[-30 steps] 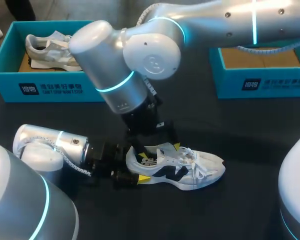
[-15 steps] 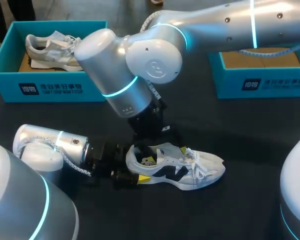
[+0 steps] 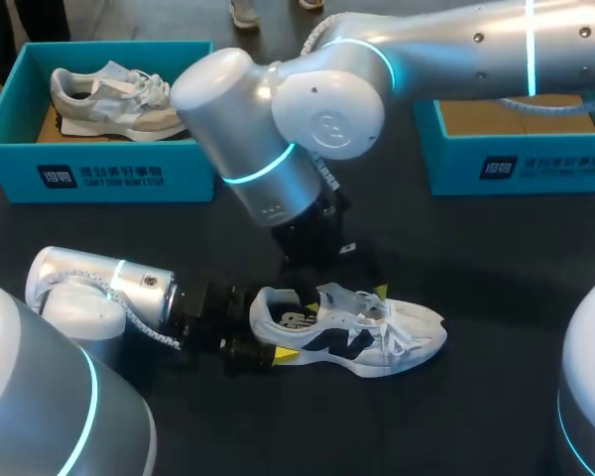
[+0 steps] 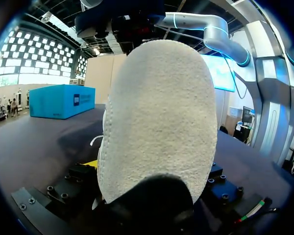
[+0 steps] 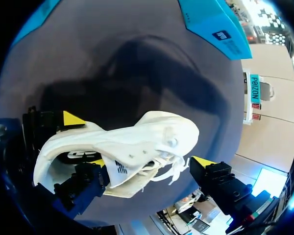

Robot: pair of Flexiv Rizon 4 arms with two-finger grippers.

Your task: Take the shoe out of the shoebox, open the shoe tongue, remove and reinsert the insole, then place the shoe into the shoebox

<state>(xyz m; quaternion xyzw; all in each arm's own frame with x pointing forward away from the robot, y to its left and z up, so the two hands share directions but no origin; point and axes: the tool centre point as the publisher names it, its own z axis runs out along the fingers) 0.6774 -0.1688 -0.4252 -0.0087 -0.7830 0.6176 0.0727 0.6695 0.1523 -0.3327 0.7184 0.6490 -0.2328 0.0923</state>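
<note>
- Left shoebox [image 3: 99, 178], upper left of the head view: a grey shoe [image 3: 109, 99] lies in it. Not the one being worked, as far as I can judge.
- Left gripper [image 3: 276, 329], lower left: clamped on the heel of the white shoe [image 3: 377, 342]. One yellow tip presses the near side. The right wrist view shows the other tip against the far side. In the left wrist view the heel fills the gap between the fingers.
- White shoe: centre of the frame, upright on its sole on the black table [image 3: 496, 258], toe pointing right, outside both boxes. Step 1, shoe out of the box, looks done.
- Insole [image 3: 296, 319]: light print shows in the shoe opening, so it sits inside. Pulling it out does not look started.
- Right gripper [image 5: 151, 162]: released, fingers wide apart, hanging over the tongue and laces [image 3: 392, 332]. One tip overlaps the shoe's side. The other sits just clear of the laces. Nothing is grasped.
- Step in hand, by my read: opening the tongue, with the left arm acting as the vice.
- Right shoebox [image 3: 521, 164], upper right: bare cardboard floor on show, the likely return spot.
- Left to do: open the tongue, take the insole out and put it back, return the shoe to its box. Roughly a quarter done.
</note>
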